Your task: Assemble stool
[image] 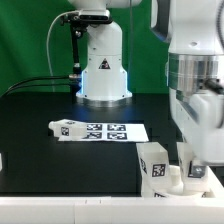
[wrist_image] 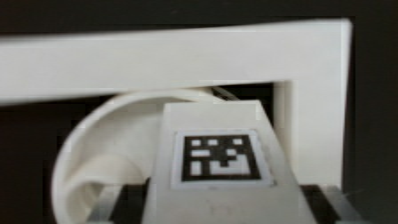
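Observation:
A white stool leg (wrist_image: 217,150) with a square tag stands between my gripper's (wrist_image: 222,207) dark fingers (wrist_image: 128,205), which press on both its sides. The round white seat (wrist_image: 98,140) lies just behind and beside that leg. In the exterior view my gripper (image: 186,165) is low at the exterior view's right front, by a tagged leg (image: 155,164) and the seat (image: 185,186). Another leg (image: 62,128) lies on its side on the black table at the marker board's left end.
The marker board (image: 105,131) lies flat mid-table. The arm's white base (image: 103,70) stands at the back. A white bracket-shaped wall (wrist_image: 178,65) runs behind the seat in the wrist view. A white rim (image: 60,212) edges the table's front.

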{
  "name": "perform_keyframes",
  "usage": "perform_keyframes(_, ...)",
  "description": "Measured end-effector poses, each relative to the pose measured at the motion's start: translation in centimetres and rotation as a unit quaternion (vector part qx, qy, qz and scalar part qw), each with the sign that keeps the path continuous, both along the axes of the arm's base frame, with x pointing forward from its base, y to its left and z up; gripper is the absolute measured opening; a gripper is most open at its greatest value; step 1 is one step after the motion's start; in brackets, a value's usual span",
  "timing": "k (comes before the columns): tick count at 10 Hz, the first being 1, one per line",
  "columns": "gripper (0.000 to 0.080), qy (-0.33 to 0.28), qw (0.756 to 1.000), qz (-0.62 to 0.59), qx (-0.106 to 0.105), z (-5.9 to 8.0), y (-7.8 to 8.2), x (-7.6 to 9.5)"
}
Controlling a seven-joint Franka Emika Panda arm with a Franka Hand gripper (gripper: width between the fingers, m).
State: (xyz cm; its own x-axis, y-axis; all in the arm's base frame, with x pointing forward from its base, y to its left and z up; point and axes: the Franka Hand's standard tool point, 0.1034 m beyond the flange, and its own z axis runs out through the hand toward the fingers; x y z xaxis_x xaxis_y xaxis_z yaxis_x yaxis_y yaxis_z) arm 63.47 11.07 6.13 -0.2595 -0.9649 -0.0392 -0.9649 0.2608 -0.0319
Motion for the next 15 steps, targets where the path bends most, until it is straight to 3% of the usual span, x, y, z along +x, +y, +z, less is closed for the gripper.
perform_keyframes(2,0.0331,-0.019,0.996,-0.084,0.010,0.1,0.3,0.0)
perform_keyframes(4,0.0331,-0.023,0.999,-0.048,0.008,0.1,0.4,-0.1)
perform_keyframes(5,0.0532,-0.017,1.000,-0.009,0.008,0.2,0.3,-0.2)
perform_keyframes(6,0.0532,-0.013,1.000,0.026,0.011,0.8,0.2,0.0)
perform_keyframes(7,0.0613,-0.018,0.997,0.077,0.010,1.4,0.3,0.0)
perform_keyframes(10,0.0647,-0.027,0.955,0.295,0.019,5.0,0.9,-0.4)
perform_keyframes(13,0.0649,-0.030,0.927,0.374,0.010,4.6,0.7,-0.3)
perform_keyframes(14,0.0649,-0.030,0.897,0.441,0.000,4.6,0.6,-0.3)
perform_keyframes(15,0.0649,-0.030,0.840,0.542,-0.019,5.0,0.8,0.0)
